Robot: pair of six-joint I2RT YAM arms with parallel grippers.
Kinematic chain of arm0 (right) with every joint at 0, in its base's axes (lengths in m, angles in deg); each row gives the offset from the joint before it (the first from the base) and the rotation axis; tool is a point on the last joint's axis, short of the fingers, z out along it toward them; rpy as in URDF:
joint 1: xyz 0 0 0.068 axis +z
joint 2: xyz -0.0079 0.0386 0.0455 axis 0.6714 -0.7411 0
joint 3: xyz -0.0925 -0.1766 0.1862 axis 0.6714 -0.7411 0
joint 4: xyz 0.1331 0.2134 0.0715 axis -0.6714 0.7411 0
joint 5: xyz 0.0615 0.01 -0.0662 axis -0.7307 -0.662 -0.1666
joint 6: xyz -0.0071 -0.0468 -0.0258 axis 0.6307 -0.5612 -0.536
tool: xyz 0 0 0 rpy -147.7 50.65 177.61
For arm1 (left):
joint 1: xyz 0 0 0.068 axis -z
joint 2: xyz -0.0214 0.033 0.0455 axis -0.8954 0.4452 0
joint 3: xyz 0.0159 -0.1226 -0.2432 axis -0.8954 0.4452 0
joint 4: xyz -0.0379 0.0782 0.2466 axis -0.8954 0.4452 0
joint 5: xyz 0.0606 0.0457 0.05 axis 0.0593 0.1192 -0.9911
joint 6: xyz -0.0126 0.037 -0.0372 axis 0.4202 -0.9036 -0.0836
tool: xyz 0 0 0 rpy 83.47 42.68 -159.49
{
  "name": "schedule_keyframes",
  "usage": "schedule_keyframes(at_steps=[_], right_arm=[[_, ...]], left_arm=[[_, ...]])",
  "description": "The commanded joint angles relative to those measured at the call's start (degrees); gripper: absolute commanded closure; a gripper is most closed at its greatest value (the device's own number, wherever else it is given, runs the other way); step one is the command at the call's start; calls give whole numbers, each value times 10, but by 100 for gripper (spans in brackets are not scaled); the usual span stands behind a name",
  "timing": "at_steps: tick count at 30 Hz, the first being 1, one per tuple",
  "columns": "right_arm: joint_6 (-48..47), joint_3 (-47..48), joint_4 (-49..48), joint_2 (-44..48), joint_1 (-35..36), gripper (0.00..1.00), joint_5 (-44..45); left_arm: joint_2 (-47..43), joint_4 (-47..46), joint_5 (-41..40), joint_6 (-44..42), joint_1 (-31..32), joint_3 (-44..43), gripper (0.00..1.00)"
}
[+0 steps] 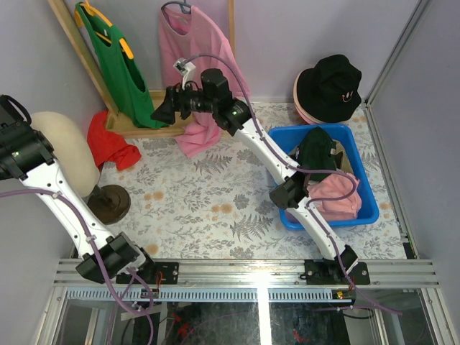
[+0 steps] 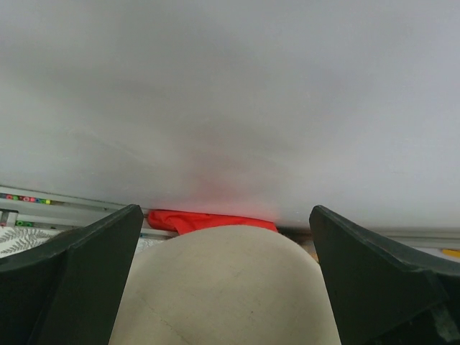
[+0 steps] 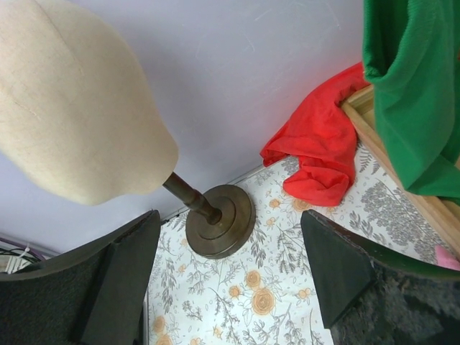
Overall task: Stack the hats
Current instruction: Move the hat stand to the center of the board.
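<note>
- Grey fern-print counter (image 1: 215, 208): carries everything. The hats sit at its right side, well apart from both sets of fingers.
- Blue bin (image 1: 368, 194): holds a dark green cap (image 1: 316, 151) and, nearer the arms, a pink cap (image 1: 336, 200), both slumped.
- Cream mannequin head (image 1: 68, 151): stands at the left edge on its stand. It is no part of the stack and is best left alone.
- Black bucket hat (image 1: 332, 85): lies in the far right corner on top of a pink hat (image 1: 300, 106). I judge this to be the stack already begun.
- Right fingers (image 1: 164, 108): spread wide and holding nothing, out by the hanging pink T-shirt (image 1: 190, 43). The best move is probably to swing over to the bin and pinch one cap by its crown. It should then lift clear of the bin wall and go down centred on the black hat, so the soft pile does not slide.
- Left fingers (image 2: 224, 214): fully apart and empty, straddling the top of the mannequin head. They are best held clear of the right arm's path.
</note>
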Motion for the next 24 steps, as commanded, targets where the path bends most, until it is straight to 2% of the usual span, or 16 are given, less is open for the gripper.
schedule_keyframes(at_steps=[1, 4, 9, 18, 24], right_arm=[[33, 21, -73, -21, 18, 13, -34], [39, 2, -102, -23, 30, 13, -37], [41, -88, -170, 5, 51, 12, -32], [59, -86, -199, 2, 70, 10, -32], [62, -88, -213, 1, 86, 9, -29]], left_arm=[[-15, 2, 58, 26, -18, 48, 0], [-26, -13, 82, 17, -24, 75, 0], [-43, -42, 126, 2, -31, 118, 0], [-30, -66, 245, -20, -38, 138, 1], [-33, -72, 286, -37, -39, 160, 2]])
